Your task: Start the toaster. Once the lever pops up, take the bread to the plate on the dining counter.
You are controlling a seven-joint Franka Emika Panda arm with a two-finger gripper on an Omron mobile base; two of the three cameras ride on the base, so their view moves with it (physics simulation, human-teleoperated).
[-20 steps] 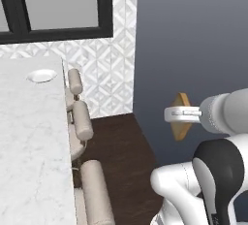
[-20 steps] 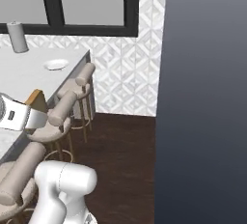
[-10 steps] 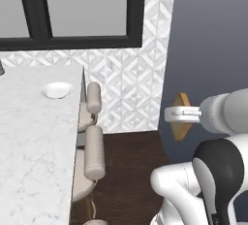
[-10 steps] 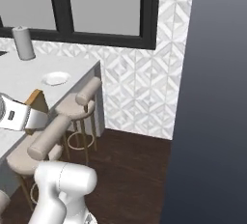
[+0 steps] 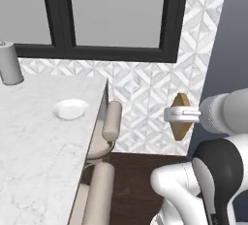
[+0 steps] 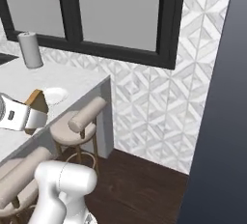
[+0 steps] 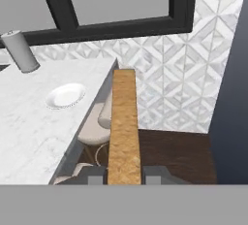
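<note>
**Bread riding in the gripper, off the counter's end**

The gripper [image 7: 124, 175] is pinching the bread [image 7: 124, 127] between its 2 fingers; in the hand view the slice is showing edge-on, a tan strip running from 6 o'clock up to the middle of the picture, with one dark fingertip [image 7: 97, 175] pressing each side of its base.

The left base view is showing what the hand view cannot: the slice's flat face, as a brown diamond [image 5: 181, 116] sticking out above and below the white gripper [image 5: 180, 115], hanging over the dark wood floor [image 5: 135, 180] at about 3 o'clock from the counter [image 5: 38, 156]. The plate [image 5: 70, 109] is sitting on the marble top well apart from the bread, at about 9 o'clock from it, near the counter's end edge.

The right base view is giving the opposite side: the gripper [image 6: 29, 118] is sitting at the 9 o'clock edge of the picture with the bread [image 6: 37, 100] poking up behind it, and the plate [image 6: 54, 94] is appearing just beside the slice at 2 o'clock; the other views show a clear gap.

A grey cylinder [image 5: 9, 63] is standing upright on the counter at 10 o'clock from the plate, under the black-framed window [image 5: 116, 15]. 2 beige stools [image 5: 110, 122] are tucked under the counter's overhang.
</note>
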